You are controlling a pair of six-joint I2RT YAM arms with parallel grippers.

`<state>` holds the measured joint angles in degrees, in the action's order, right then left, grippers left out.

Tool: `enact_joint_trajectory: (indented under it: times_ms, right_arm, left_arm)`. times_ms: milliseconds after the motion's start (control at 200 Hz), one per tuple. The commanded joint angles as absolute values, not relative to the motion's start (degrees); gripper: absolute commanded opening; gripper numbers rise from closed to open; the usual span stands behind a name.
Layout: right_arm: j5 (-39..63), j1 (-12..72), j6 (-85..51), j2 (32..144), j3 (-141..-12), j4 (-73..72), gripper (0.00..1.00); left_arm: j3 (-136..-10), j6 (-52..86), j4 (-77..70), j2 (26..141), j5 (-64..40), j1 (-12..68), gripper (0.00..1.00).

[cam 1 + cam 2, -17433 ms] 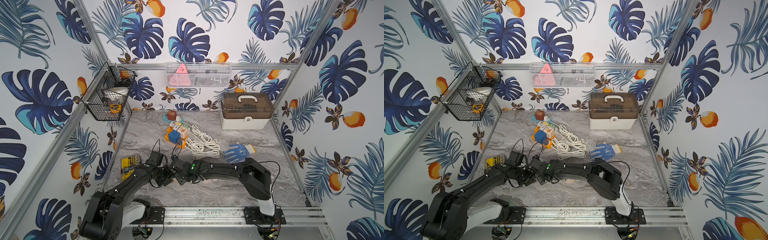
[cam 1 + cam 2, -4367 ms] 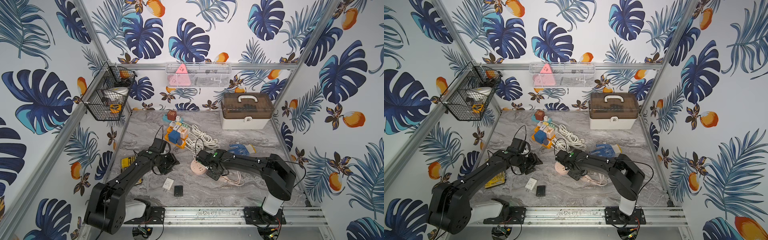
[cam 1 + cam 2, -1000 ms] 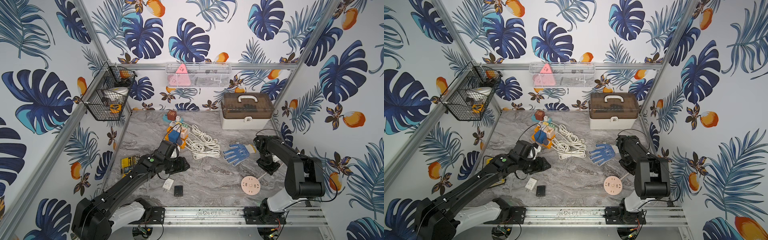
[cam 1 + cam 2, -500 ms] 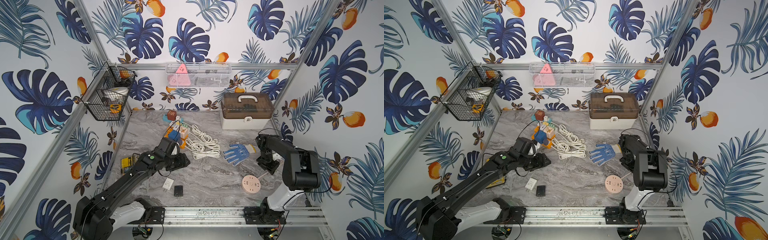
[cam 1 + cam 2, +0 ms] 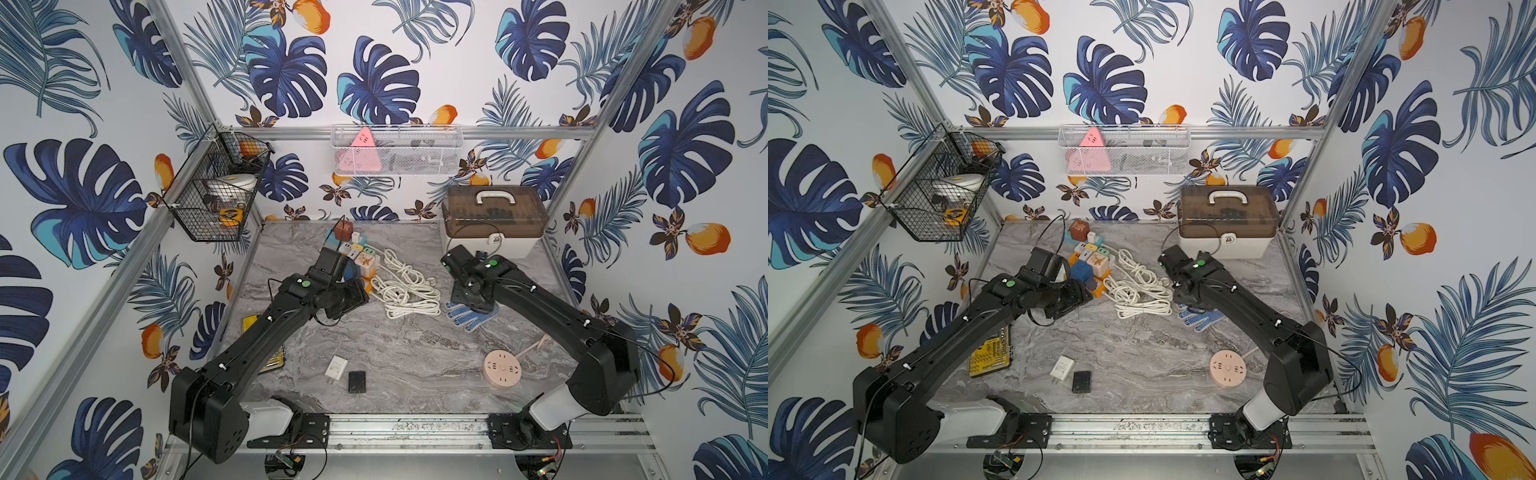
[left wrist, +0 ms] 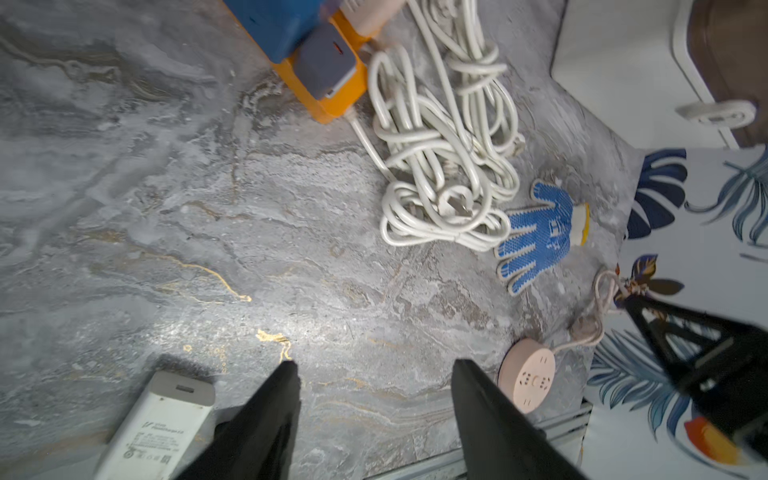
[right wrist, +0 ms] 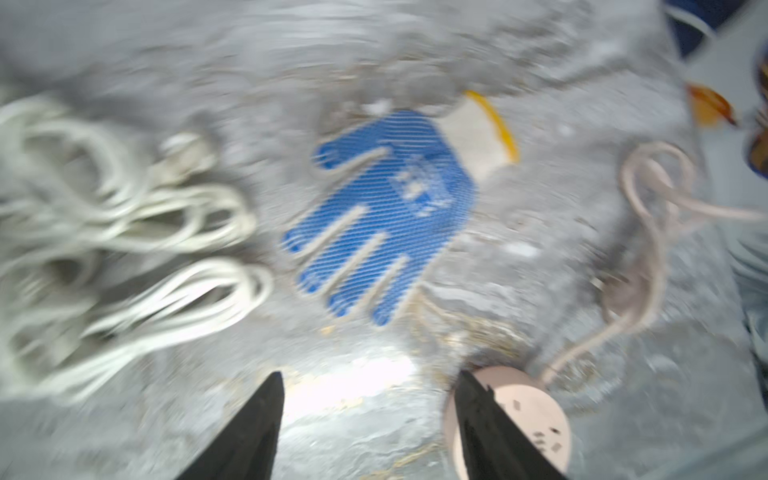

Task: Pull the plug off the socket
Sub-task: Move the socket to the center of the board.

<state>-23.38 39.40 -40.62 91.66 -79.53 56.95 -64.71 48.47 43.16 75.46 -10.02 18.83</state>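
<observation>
Marble tabletop (image 5: 395, 345): open stretch mid-front; round socket (image 5: 502, 368) toward right edge; left hand (image 6: 372, 362), right hand (image 7: 369, 373) spread, holding nothing.

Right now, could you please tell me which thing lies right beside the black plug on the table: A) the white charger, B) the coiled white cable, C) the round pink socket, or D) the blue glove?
A: in both top views the white charger lies close beside the black plug, the others well away.
</observation>
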Motion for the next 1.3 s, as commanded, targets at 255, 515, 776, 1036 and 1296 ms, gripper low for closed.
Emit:
enact_joint_trajectory:
  times_ms: [255, 515, 776, 1036, 1296]
  right_arm:
    - [-8.4, 54.4, -17.0, 108.5, -93.3, 37.6, 0.66]
    - [-4.7, 54.4, -10.3, 121.3, -100.5, 27.4, 0.64]
    - [-10.2, 53.8, -6.0, 132.7, -111.9, 28.6, 0.60]
    - [-13.0, 52.9, -2.5, 131.5, -108.1, 24.4, 0.63]
    - [-8.6, 51.8, 1.0, 136.8, -113.7, 24.5, 0.52]
  left_arm:
    - [-68.9, 54.8, 42.5, 83.0, -8.0, 8.0, 0.63]
    - [-72.2, 56.4, 44.1, 85.7, -6.8, 5.4, 0.64]
    - [-70.4, 56.5, 45.9, 82.2, -7.0, 5.3, 0.66]
    - [-68.4, 55.9, 48.2, 78.2, -6.5, 5.9, 0.66]
    - [-67.1, 55.8, 48.3, 77.1, -6.1, 6.5, 0.66]
